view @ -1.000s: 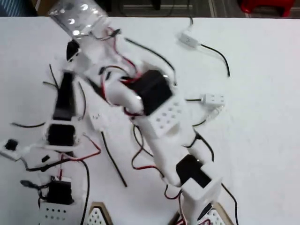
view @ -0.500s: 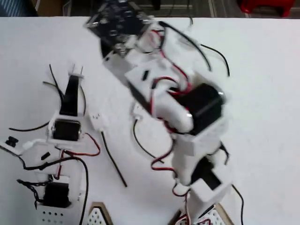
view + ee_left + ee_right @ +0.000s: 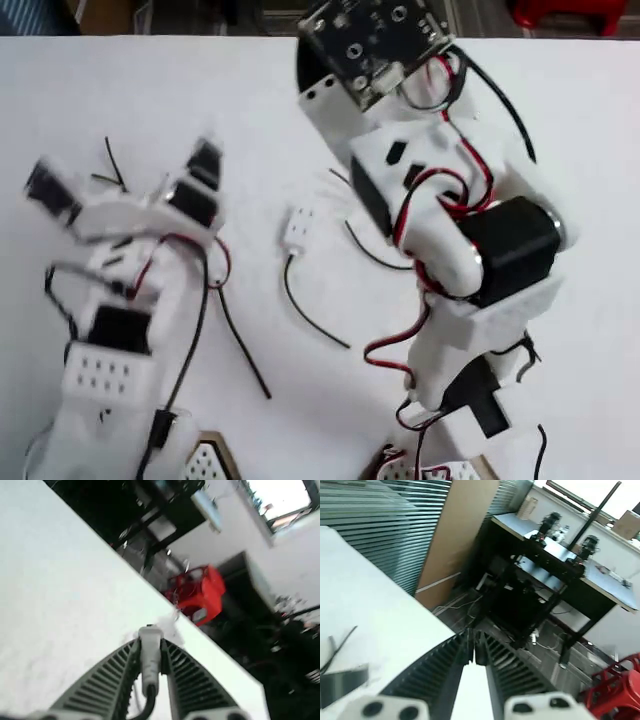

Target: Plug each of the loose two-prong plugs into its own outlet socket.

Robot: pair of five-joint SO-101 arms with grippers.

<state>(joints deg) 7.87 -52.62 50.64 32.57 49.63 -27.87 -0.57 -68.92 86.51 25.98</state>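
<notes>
We are holding the white plastic two-prong plug (image 3: pixel 148 666) clamped in the left gripper (image 3: pixel 150 645), near the small white socket block (image 3: pixel 298 226), aiming to square its prongs before lowering, the right gripper (image 3: pixel 474 644) sitting pressed together.

White table (image 3: pixel 100 90); white socket (image 3: pixel 298 226), black cord (image 3: pixel 303 316); white plug (image 3: pixel 149 656); dark-grey ribbed left gripper (image 3: pixel 150 642).
</notes>
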